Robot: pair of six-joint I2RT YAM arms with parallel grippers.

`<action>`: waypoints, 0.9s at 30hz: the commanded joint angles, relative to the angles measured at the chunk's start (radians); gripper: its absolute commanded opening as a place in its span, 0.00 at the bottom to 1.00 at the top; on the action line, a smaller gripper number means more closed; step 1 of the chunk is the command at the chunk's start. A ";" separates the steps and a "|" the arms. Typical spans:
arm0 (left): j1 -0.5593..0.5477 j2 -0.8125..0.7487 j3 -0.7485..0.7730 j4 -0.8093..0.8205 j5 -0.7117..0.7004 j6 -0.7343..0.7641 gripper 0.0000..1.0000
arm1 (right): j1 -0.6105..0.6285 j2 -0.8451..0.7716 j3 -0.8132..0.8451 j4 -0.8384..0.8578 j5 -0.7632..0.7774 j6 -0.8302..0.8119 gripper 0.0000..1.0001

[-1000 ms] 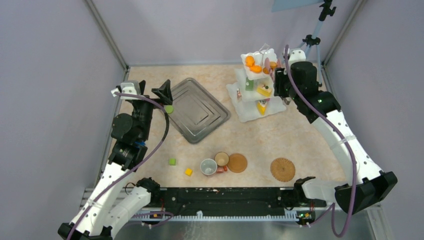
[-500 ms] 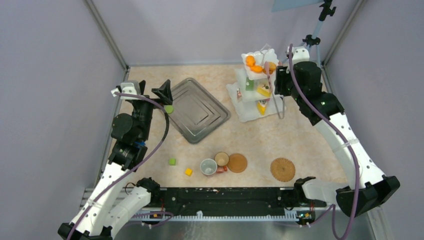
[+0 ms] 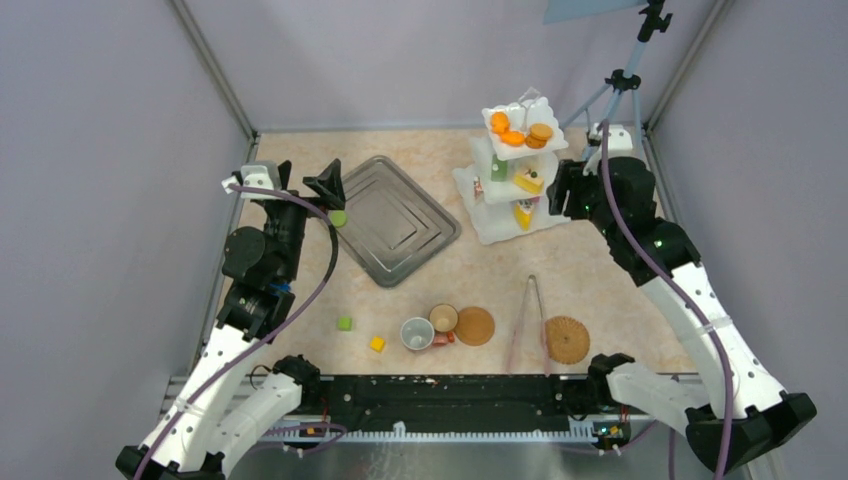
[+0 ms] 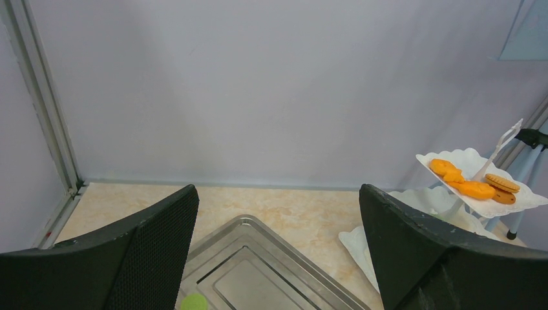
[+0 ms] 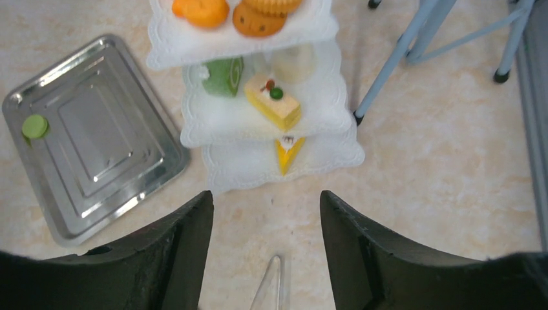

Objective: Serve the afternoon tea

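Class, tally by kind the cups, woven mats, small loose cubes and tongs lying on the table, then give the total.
Cups: 2
Woven mats: 2
Cubes: 2, one green and one yellow
Tongs: 1
Total: 7

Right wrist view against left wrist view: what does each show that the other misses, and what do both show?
Only the right wrist view shows the green roll and yellow cake slice on the middle tier, the yellow wedge on the bottom tier, and the tip of the tongs. Only the left wrist view shows the back wall and corner post. Both show the steel tray with a green piece at its edge and the stand's top tier with orange rounds.
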 commanded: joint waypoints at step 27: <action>-0.001 0.009 0.032 0.021 0.025 -0.022 0.99 | 0.012 0.280 -0.540 0.079 -0.119 0.383 0.35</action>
